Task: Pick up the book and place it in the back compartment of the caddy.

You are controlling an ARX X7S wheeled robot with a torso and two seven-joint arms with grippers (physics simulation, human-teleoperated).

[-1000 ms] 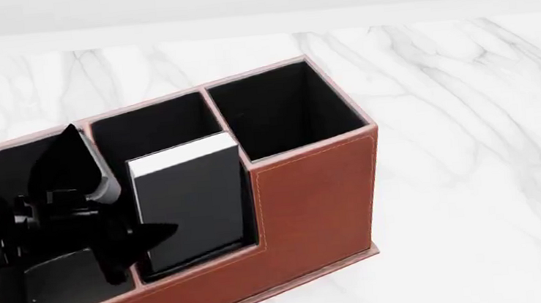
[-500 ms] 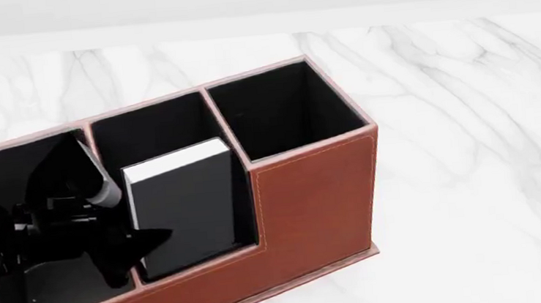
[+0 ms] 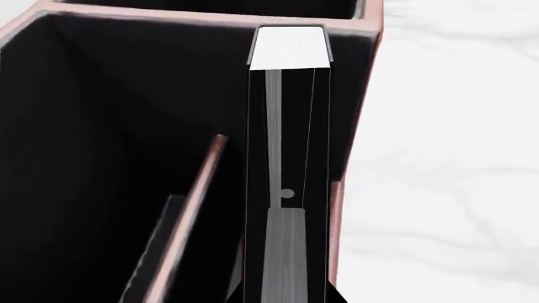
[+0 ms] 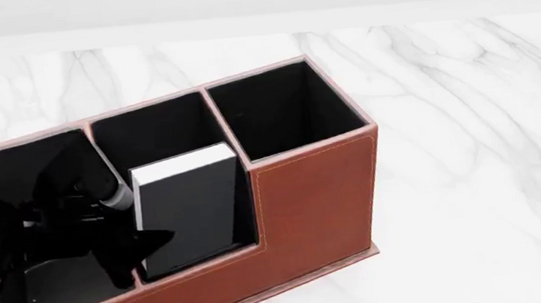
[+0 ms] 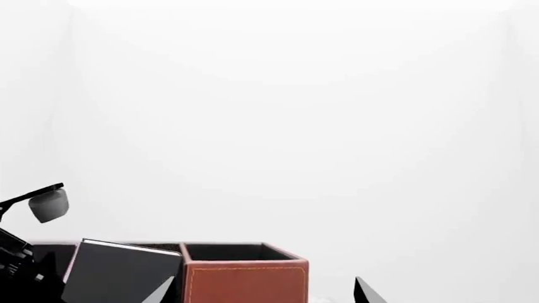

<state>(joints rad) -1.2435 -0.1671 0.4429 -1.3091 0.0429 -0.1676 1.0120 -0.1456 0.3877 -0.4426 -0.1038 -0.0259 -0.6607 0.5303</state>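
The reddish-brown caddy (image 4: 314, 192) stands on the marble top. The black book (image 4: 193, 213) stands tilted in the middle section's pocket beside the low outer wall (image 4: 203, 275), white page edges up. In the left wrist view the book (image 3: 291, 95) sits edge-on between the thin cross divider (image 3: 198, 202) and the outer wall (image 3: 341, 208). My left gripper (image 4: 126, 201) reaches in from the left, and its jaws (image 3: 286, 293) close on the book's sides. My right gripper (image 5: 265, 293) is open and empty, facing the caddy's tall end (image 5: 244, 281), with the book (image 5: 122, 271) to one side.
The tall square end compartment (image 4: 287, 113) and the far pocket of the middle section (image 4: 151, 129) show black lining only. The left section (image 4: 7, 167) is partly hidden by my left arm. White marble table (image 4: 466, 142) spreads around the caddy.
The book and my left gripper swayed a little left, then back right. The book's top now sits slightly lower in the pocket.
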